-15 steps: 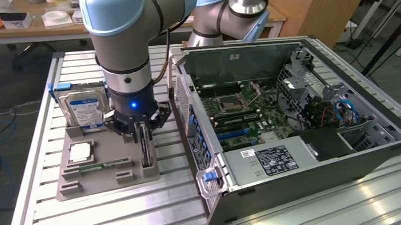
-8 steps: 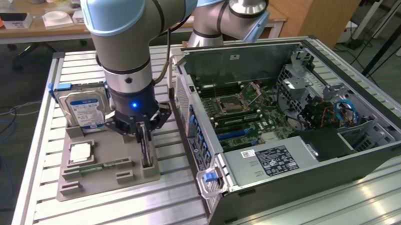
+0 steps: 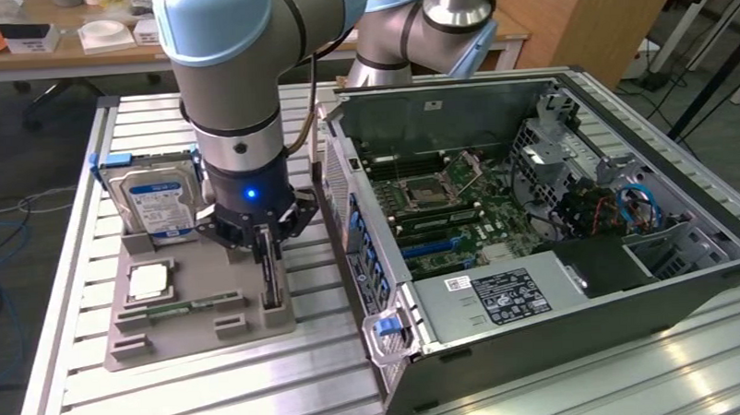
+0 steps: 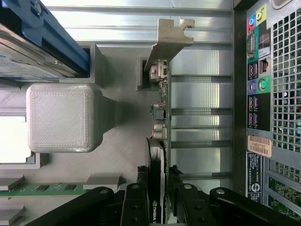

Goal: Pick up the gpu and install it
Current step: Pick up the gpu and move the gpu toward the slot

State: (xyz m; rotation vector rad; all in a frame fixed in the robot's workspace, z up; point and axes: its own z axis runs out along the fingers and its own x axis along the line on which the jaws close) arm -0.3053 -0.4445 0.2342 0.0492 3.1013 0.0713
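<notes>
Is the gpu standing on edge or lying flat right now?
Standing on edge: the gpu sits upright in a slot of the grey holder, with the pincer over its top edge.

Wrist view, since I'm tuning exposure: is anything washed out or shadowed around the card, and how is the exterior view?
Wrist view: the table glares bright, and it is dimmer between the grey block and the graphics card. Exterior view: streaky reflections on the table, a blue light glowing on the arm.
</notes>
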